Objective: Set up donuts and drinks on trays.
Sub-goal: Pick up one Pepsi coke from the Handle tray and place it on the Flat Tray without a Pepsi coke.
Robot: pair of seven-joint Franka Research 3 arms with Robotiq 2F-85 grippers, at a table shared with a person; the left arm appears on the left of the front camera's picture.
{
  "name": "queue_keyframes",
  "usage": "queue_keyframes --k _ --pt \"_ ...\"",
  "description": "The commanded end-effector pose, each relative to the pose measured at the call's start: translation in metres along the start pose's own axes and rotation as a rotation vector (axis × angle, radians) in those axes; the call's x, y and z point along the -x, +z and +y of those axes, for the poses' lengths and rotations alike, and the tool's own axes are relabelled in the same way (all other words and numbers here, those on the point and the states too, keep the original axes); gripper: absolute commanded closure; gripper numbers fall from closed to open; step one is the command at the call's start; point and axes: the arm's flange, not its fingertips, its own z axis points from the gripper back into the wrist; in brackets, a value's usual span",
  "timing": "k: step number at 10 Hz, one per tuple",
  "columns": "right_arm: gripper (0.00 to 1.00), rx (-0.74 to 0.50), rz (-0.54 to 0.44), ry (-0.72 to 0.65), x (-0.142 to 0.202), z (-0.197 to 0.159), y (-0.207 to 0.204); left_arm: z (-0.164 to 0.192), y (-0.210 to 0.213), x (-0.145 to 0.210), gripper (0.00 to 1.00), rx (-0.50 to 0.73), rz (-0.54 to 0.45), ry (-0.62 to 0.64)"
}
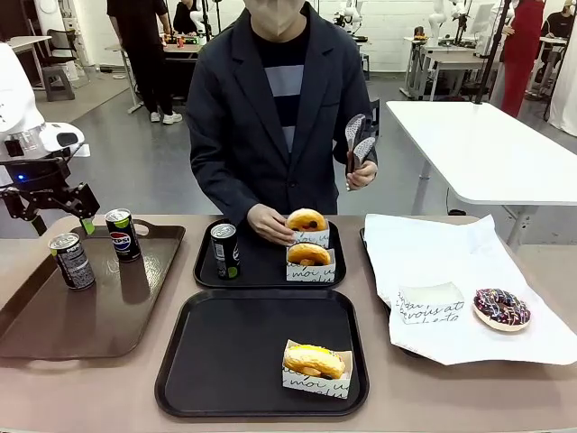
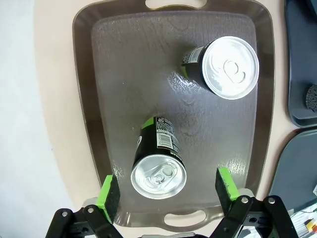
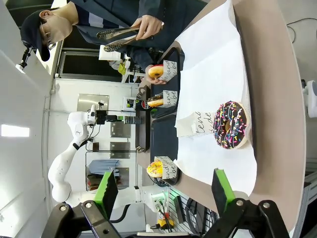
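Nearest on the table (image 1: 90, 397) is the near black tray (image 1: 225, 361), with a yellow donut (image 1: 314, 361) in a printed paper holder at its front right corner. To the left lies the brown tray (image 1: 90, 316), and two drinks stand upright at its far end: a Pepsi can (image 1: 123, 234) and a second can (image 1: 71, 261) just in front of it. The left gripper (image 2: 168, 187) hangs above that tray with its jaws spread wide and nothing in them. From its wrist, one can's silver top sits below and between the green pads.

To the right, a white paper sheet (image 1: 424, 248) carries a chocolate-sprinkled donut (image 1: 501, 308) and an empty paper holder (image 1: 431, 303) beside it. The right gripper (image 3: 163, 188) hovers off the near edge of the sheet, its jaws also wide and empty.

Farther back, the far black tray (image 1: 261, 271) holds a green-marked can (image 1: 224, 251) at its left and two golden donuts, one (image 1: 308, 254) in front of the other (image 1: 306, 220). A person's hand (image 1: 268, 223) rests against the rear donut's holder, and their other hand (image 1: 361, 173) holds a pair of tongs (image 1: 359, 140) upright at chest height.
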Motion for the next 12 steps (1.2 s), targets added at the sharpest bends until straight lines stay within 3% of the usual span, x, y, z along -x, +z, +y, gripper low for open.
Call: queue_keyframes --k 1,12 --pt "0.00 -0.009 -0.004 0.003 0.000 0.001 0.001 0.007 -0.012 0.003 0.00 -0.001 -0.041 -0.046" --pt "0.00 -0.009 -0.004 0.003 0.000 0.001 0.001 0.012 -0.062 0.014 0.00 -0.039 0.002 -0.064"
